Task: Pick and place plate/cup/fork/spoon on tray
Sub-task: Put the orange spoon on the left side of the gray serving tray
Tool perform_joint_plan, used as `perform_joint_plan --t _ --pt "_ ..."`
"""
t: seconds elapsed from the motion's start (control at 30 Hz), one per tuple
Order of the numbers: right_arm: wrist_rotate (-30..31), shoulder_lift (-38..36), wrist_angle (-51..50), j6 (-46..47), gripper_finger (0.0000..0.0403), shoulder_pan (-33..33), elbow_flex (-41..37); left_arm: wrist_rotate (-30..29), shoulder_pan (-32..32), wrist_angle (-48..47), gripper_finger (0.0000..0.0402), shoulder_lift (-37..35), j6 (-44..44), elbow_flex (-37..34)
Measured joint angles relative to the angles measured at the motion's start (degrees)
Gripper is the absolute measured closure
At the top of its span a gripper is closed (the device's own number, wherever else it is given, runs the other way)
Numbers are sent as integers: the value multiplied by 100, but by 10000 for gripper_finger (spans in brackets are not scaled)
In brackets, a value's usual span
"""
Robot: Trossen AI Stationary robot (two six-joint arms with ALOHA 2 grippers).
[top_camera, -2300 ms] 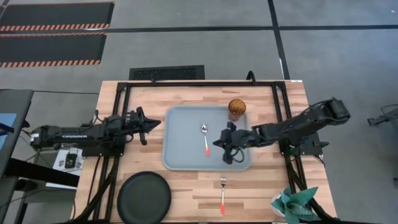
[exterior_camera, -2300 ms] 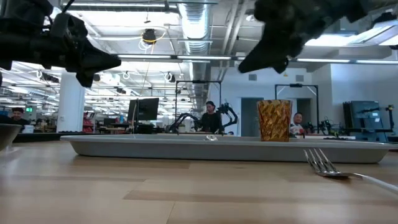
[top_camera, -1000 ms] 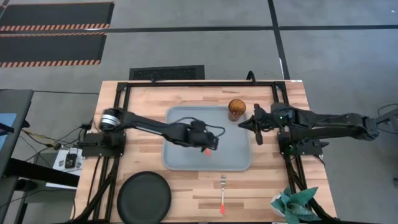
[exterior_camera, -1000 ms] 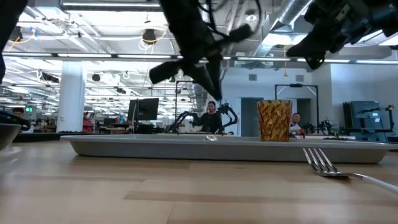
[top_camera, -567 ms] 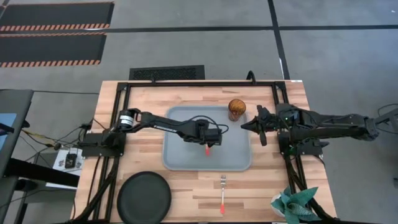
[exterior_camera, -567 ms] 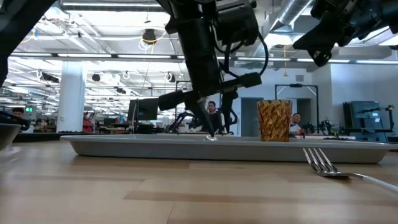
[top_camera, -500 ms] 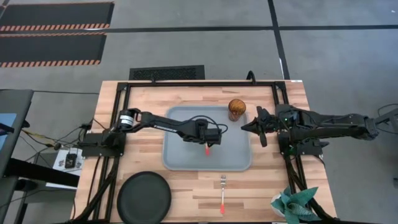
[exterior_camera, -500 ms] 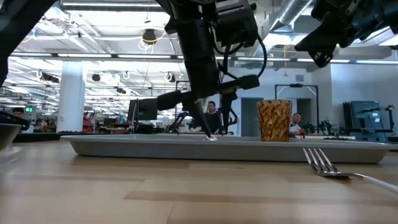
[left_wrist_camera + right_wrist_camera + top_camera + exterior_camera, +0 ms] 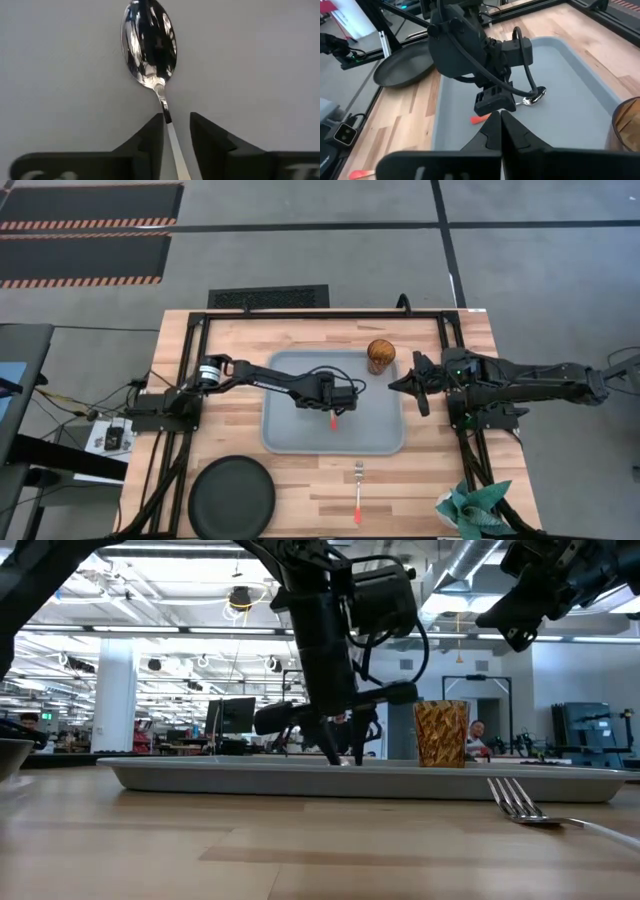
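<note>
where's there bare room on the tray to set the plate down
The tray's left half, between its left rim and the spoon, is bare. The middle is crowded by the left gripper straddling the spoon; the cup takes the far-right corner.

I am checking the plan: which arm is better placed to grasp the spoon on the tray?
Left. The left gripper is low over the tray, its open fingers on either side of the spoon stem. The right gripper hangs shut high above the tray's edge.
</note>
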Motion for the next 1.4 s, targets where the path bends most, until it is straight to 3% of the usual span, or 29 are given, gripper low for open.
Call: perform_joint_plan --t 0.3,0.93,1.23,1.4 --pt "2 0 -85 -151 395 0 0 39 7 -97 398 0 -11 4" --pt "2 0 -312 -317 395 0 0 272 46 -503 400 -106 333 21" --pt "-2 1 -317 -313 395 0 0 469 93 -1157 401 -463 653 2" --pt "-2 0 -312 -313 395 0 0 577 107 -1186 401 -759 788 -367"
